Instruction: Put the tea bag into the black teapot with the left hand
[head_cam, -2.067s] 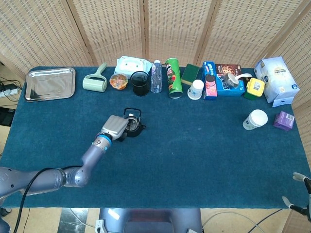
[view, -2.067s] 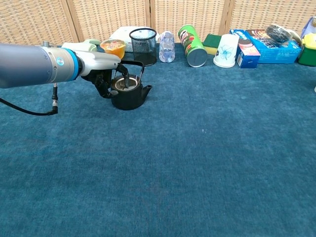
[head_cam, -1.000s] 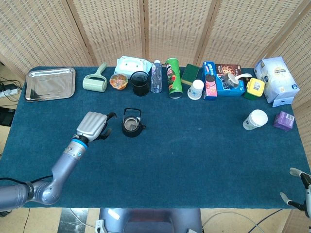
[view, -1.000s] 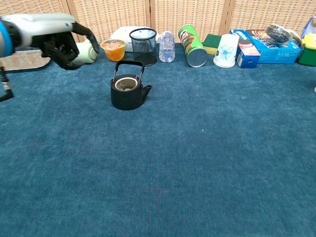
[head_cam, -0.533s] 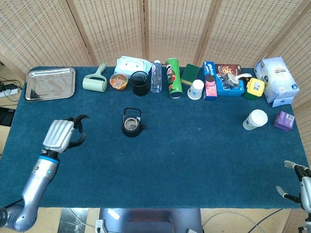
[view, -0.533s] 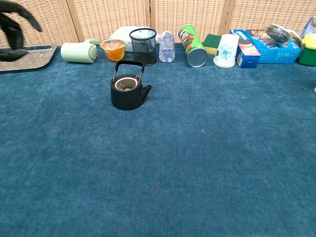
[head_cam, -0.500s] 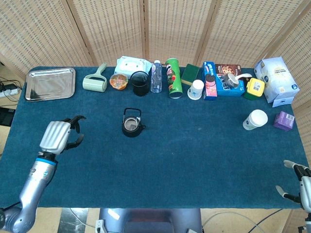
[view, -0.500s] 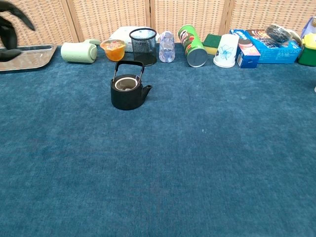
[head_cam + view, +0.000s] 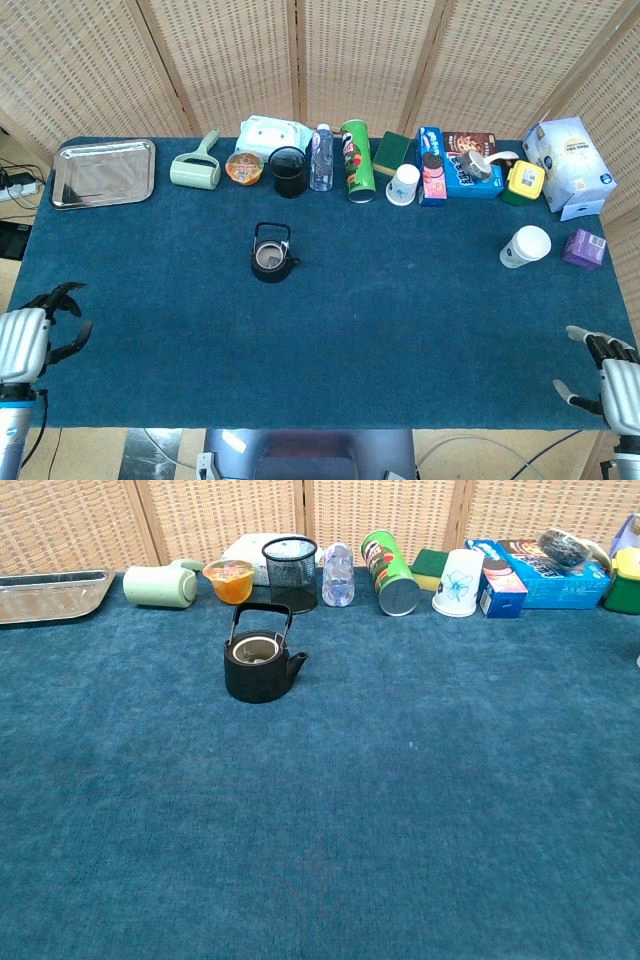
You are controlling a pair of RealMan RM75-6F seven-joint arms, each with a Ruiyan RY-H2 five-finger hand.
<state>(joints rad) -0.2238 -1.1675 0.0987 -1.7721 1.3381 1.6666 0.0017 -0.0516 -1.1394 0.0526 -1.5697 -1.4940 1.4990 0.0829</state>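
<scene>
The black teapot stands lidless on the blue cloth, left of centre; in the chest view the black teapot has its handle upright and something pale inside the mouth, likely the tea bag. My left hand hangs at the table's front left corner, fingers spread and holding nothing, far from the pot. My right hand sits at the front right corner, fingers apart and empty. Neither hand shows in the chest view.
A metal tray lies at the back left. Along the back edge stand a green roller, a cup of noodles, a black mesh cup, a bottle, a green can and boxes. A paper cup stands at the right.
My left hand has drawn back from the teapot, moving left and toward the front corner, and has left the chest view. The teapot has stayed in place.
</scene>
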